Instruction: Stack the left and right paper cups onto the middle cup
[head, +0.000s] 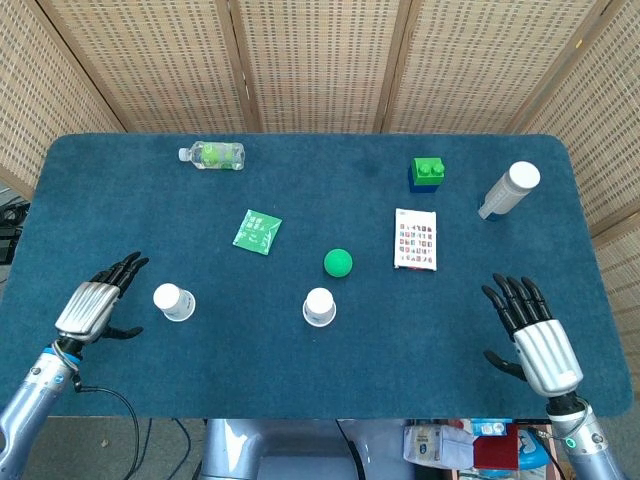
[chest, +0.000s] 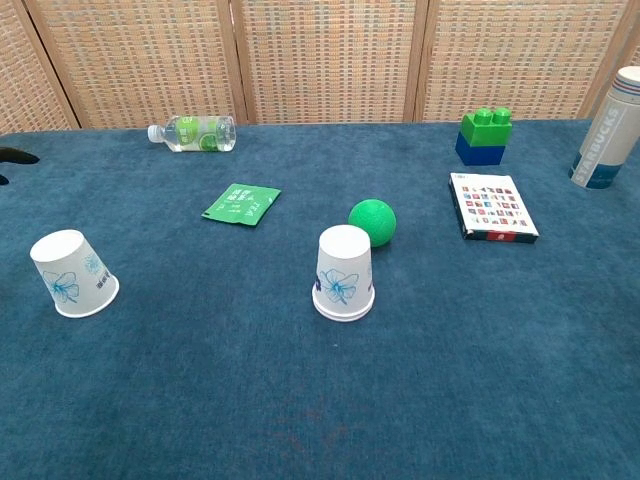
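On the surface (head: 300, 200), the middle cup (head: 319, 307) has a ball (head: 338, 263) just beside it at one o'clock. The left cup (head: 173, 302) stands well apart at nine o'clock, with the left hand (head: 92, 308) near it further out.
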